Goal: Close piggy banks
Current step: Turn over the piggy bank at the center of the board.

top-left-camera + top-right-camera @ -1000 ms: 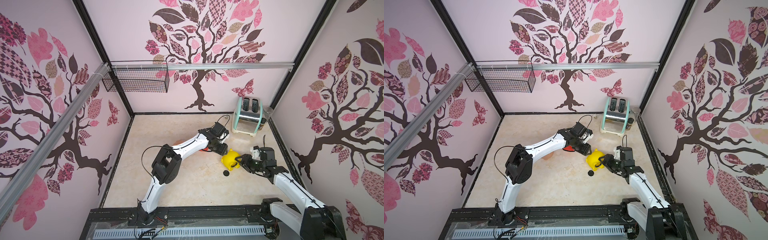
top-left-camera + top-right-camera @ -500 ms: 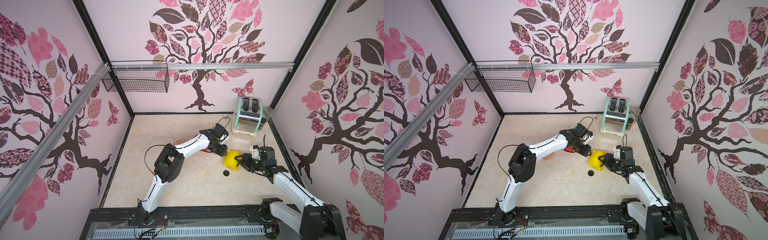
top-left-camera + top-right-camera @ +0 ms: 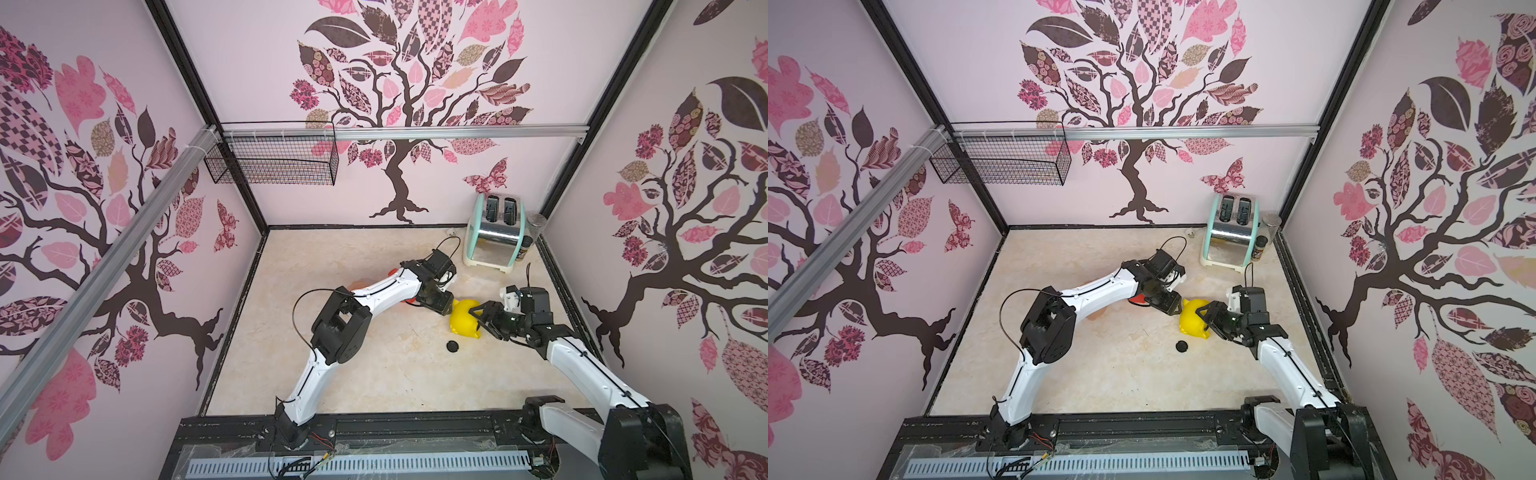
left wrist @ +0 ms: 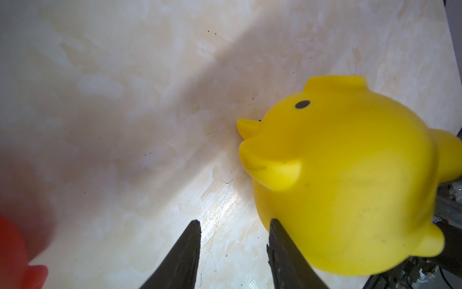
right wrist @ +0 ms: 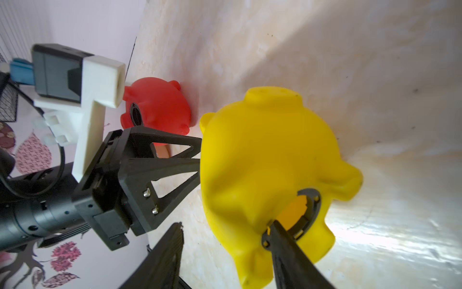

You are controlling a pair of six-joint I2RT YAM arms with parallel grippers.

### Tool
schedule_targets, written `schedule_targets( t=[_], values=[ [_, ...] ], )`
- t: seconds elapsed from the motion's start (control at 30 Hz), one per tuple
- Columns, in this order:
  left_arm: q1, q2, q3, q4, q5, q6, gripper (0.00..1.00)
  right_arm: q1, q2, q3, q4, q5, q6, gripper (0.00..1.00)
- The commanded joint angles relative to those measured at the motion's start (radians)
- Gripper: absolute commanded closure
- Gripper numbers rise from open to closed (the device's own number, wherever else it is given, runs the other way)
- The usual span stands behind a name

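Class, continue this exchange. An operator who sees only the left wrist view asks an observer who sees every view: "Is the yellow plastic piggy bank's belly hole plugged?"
Observer: No. In the right wrist view the glossy yellow plastic piggy bank shows its round belly hole open.
Operator: Where is a plug?
Observer: In both top views, a small black round plug disc lies on the beige marbled table. It is apart from that pig, on the side nearer the arms' bases.
Operator: And the right arm?
Observer: The right tool is open, with one finger at the hole's rim.
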Motion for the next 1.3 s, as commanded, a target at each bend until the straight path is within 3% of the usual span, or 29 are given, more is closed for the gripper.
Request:
schedule_targets(
  t=[0.0, 0.4, 0.63, 0.9, 1.27],
  values=[
    [-0.004, 0.002, 0.026, -0.001, -0.004, 0.013, 0.52, -0.005, -0.025, 0.073, -0.149, 0.123, -0.087, 0.39],
    [-0.004, -0.033, 0.017, 0.002, 0.003, -0.008, 0.52, -0.003, 0.108, 0.167, -0.210, 0.356, -0.151, 0.24],
    [-0.004, -0.086, -0.023, 0.053, -0.009, -0.079, 0.50, -0.003, 0.107, 0.120, -0.068, 0.360, -0.136, 0.18],
    [-0.005, -0.111, -0.064, 0.143, -0.024, -0.190, 0.50, -0.002, 0.135, 0.076, 0.066, 0.326, -0.100, 0.22],
    [-0.025, -0.075, -0.063, 0.173, -0.042, -0.225, 0.50, 0.022, 0.149, 0.049, 0.137, 0.288, -0.066, 0.25]
  ],
)
